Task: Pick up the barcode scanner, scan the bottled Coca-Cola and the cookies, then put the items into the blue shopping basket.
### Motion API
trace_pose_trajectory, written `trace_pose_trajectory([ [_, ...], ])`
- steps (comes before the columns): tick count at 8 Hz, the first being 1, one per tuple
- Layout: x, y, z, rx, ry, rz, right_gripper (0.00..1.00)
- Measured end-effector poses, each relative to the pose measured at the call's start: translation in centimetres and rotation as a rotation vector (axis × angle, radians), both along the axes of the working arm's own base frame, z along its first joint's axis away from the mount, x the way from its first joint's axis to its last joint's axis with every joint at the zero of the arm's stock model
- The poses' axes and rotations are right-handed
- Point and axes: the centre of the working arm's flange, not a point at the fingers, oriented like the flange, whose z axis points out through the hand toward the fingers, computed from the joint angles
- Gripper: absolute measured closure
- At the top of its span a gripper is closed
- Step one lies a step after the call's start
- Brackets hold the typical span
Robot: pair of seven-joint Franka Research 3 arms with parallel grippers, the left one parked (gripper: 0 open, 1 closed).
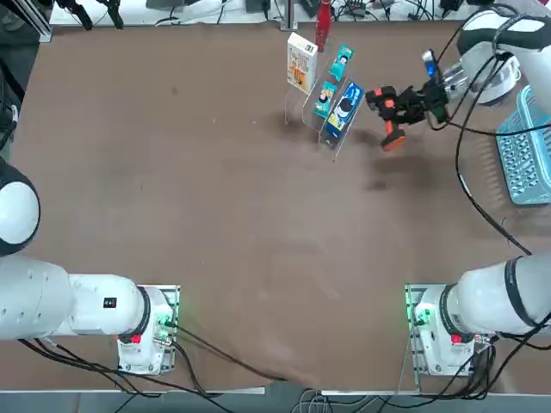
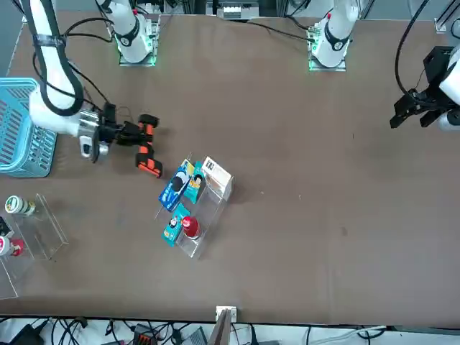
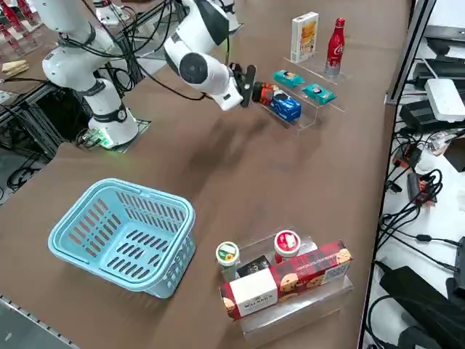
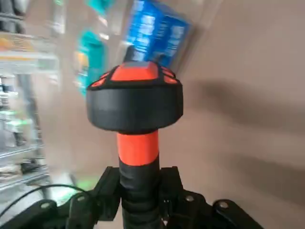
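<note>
White-and-yellow flat cookies box and slim red Coca-Cola bottle stand at the rack's far end; you hold the orange-and-black barcode scanner pinched in the right gripper's fingers just right of the rack, head pointing leftward toward them.

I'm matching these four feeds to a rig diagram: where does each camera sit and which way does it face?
Top: overhead, looking down; both bases at the bottom, right gripper holding the barcode scanner.
Front: across the table, facing the robot; bases at the top, blue shopping basket at left.
Right side: raised at the robot's right, looking diagonally past the basket to the cookies.
Right wrist: on the right arm, looking along the scanner toward the dark blue packet.
Shared: top and front both show the Coca-Cola.
</note>
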Motion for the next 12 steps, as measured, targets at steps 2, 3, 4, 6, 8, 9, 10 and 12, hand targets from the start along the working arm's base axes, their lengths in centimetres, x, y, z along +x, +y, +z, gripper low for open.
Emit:
trace_pose_trajectory([
  [2,0.4,-3.2,0.7,-0.215,0.069,0.029,0.57],
  [3,0.4,-3.7,0.8,-0.307,0.111,0.030,0.57],
  [4,0.3,-3.8,0.9,-0.392,0.145,0.026,0.57],
  [6,0.1,-3.1,1.2,-0.513,0.173,0.010,0.57],
  [8,-0.5,-2.1,0.8,-0.600,0.171,-0.012,0.57],
  [9,-0.9,-1.7,0.2,-0.620,0.160,-0.017,0.57],
  [10,-1.5,-1.4,-0.9,-0.636,0.153,-0.021,0.57],
  [12,-2.5,-0.9,-2.2,-0.711,0.137,-0.001,0.57],
])
